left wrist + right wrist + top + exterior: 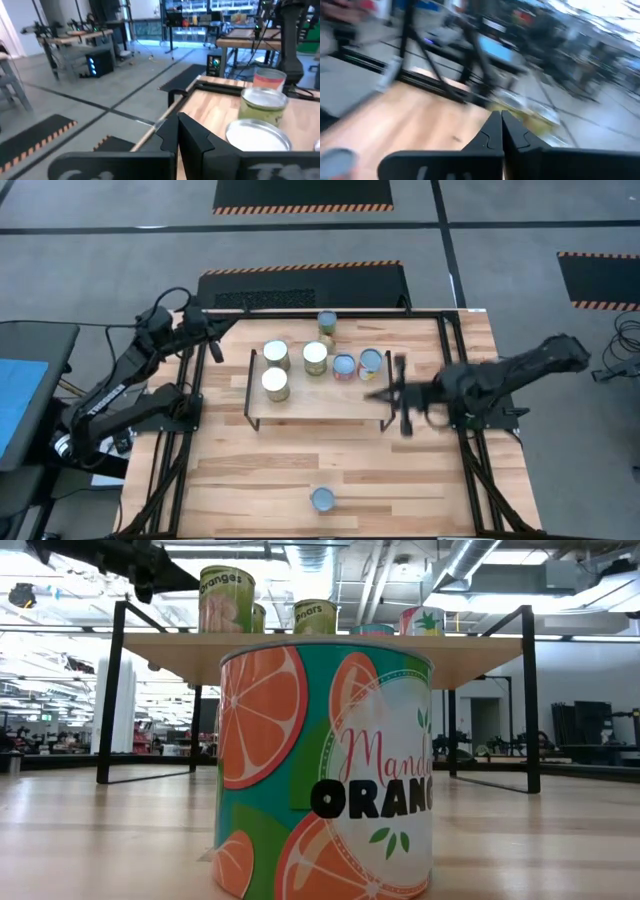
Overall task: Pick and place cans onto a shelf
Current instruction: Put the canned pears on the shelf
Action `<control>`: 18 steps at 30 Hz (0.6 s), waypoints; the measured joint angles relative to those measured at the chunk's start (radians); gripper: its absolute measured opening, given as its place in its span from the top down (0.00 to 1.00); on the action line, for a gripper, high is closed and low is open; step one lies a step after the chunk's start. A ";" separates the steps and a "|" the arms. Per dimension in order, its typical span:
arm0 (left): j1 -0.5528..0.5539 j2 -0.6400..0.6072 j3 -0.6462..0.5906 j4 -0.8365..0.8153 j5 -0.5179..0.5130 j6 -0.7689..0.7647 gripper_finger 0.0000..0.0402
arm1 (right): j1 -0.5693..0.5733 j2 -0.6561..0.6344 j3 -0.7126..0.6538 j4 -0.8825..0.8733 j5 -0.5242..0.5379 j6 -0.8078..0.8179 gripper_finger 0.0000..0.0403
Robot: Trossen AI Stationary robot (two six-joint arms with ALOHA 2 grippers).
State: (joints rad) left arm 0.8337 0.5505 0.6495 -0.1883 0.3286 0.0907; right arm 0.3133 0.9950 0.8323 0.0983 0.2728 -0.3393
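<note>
The shelf (318,402) stands mid-table on black wire legs, seen from below in the low view (330,648). Several cans stand on it, among them a yellow-labelled one (275,384), a white-topped one (315,358) and a blue one (370,363). Another can (327,326) stands just past its far edge. A mandarin-orange can (322,499) (325,765) rests on its base near the table's front edge. My left gripper (214,350) (178,131) is shut and holds nothing, off the shelf's far left corner. My right gripper (372,394) (501,131) is shut and holds nothing, by the shelf's right end.
A black frame (455,370) runs along the table's left, right and far sides. Bare tabletop (250,470) lies between the shelf and the front edge, apart from the one can. Floor and other workbenches (75,35) show beyond the table.
</note>
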 joint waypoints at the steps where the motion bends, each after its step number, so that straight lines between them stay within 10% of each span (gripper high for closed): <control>1: -0.005 0.005 0.000 -0.007 0.000 0.000 1.00 | -0.046 -0.035 0.000 -0.039 -0.007 0.000 0.99; 9: -0.065 0.045 -0.001 -0.015 -0.002 0.002 1.00 | -0.514 -0.204 0.001 -0.205 -0.074 -0.007 0.99; 18: -0.134 0.059 -0.001 -0.003 -0.045 0.002 1.00 | -1.211 -0.088 0.000 -0.254 -0.621 0.157 0.99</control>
State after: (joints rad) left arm 0.6993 0.6093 0.6487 -0.1912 0.2834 0.0926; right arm -0.8981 0.9073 0.8320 -0.1556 -0.3483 -0.1827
